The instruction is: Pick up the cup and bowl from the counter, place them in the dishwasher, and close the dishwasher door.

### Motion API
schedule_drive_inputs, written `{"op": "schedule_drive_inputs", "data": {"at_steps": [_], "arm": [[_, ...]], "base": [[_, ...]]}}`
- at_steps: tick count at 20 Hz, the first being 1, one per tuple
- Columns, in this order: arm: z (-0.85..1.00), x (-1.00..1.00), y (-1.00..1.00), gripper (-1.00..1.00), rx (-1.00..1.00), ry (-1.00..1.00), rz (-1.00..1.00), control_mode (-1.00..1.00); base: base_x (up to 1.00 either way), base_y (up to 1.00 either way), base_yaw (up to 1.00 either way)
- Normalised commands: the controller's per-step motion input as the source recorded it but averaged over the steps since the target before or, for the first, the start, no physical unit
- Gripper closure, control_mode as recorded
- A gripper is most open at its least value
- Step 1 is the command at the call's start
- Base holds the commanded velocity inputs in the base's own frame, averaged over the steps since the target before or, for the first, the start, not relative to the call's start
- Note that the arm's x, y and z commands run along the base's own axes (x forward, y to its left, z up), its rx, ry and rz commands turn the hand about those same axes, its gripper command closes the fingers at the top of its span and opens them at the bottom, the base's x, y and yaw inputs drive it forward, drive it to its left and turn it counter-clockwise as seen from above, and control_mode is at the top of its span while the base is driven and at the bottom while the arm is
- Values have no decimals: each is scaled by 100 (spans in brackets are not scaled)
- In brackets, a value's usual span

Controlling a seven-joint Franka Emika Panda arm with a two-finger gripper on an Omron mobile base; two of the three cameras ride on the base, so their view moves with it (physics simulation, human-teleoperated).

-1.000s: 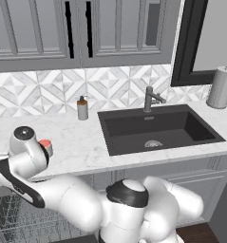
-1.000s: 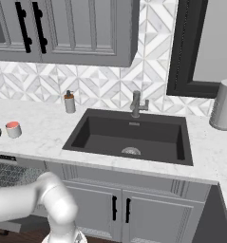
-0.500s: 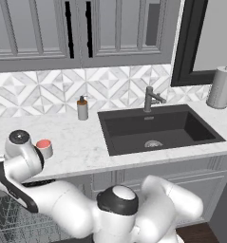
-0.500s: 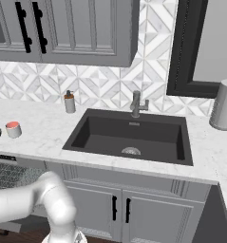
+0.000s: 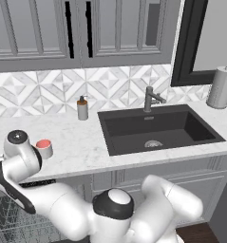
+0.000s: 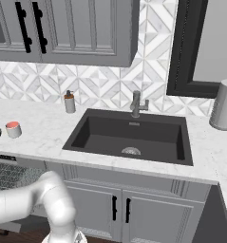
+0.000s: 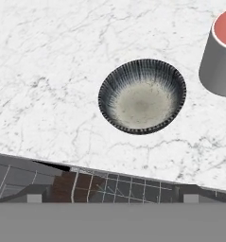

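Marble counter (image 7: 48, 56) bears the bowl (image 7: 142, 96) beside the cup (image 7: 221, 52); pincer state unclear.

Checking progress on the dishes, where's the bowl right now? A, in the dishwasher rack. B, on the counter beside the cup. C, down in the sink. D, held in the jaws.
B: the hand view shows the bowl lying on the marble counter next to the cup, ungripped.
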Motion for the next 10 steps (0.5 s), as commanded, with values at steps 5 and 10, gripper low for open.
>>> {"op": "schedule_drive_inputs", "data": {"at_steps": [5,10], "arm": [[-5,7,12,-100,0,0,-1,-100],[-3,0,25,-100,-5,-4,-1,-100]], "base": [[0,0,0],[0,0,0]]}}
